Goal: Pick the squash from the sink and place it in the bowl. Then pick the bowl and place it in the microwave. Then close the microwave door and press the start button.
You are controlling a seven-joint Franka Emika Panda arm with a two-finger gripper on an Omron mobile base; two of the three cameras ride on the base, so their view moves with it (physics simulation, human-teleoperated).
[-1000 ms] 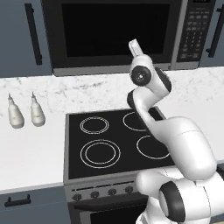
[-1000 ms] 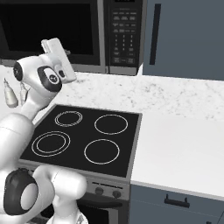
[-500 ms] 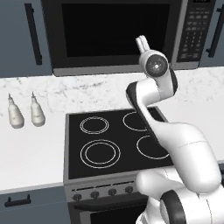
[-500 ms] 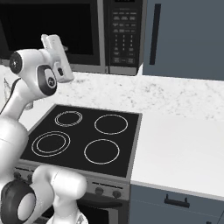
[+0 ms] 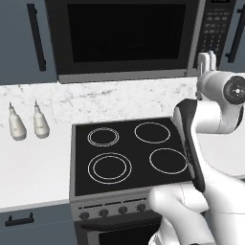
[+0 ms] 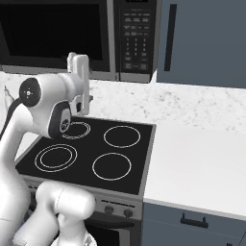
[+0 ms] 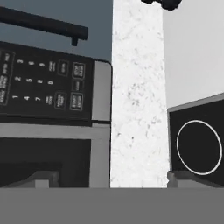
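The microwave (image 5: 129,38) hangs above the stove with its door (image 5: 124,33) shut. Its button panel (image 5: 214,28) sits at the right end and also shows in the right base view (image 6: 136,33) and the hand view (image 7: 43,87). My gripper (image 5: 206,61) (image 6: 80,65) is raised in front of the microwave's lower right corner, just below the panel. In the hand view the gripper (image 7: 111,179) is open, its two fingertips (image 7: 43,178) wide apart with nothing between them. The squash, the sink and the bowl are out of view.
A black four-ring stove (image 5: 129,148) lies below the arm. Two pale bottles (image 5: 16,125) (image 5: 40,123) stand on the white counter to its left. More white counter (image 6: 202,158) stretches to the right, under a blue-grey cabinet (image 6: 202,38) with a dark handle.
The hand has swung rightward, from in front of the door glass to the microwave's lower right corner by the button panel. The elbow has swung right with it.
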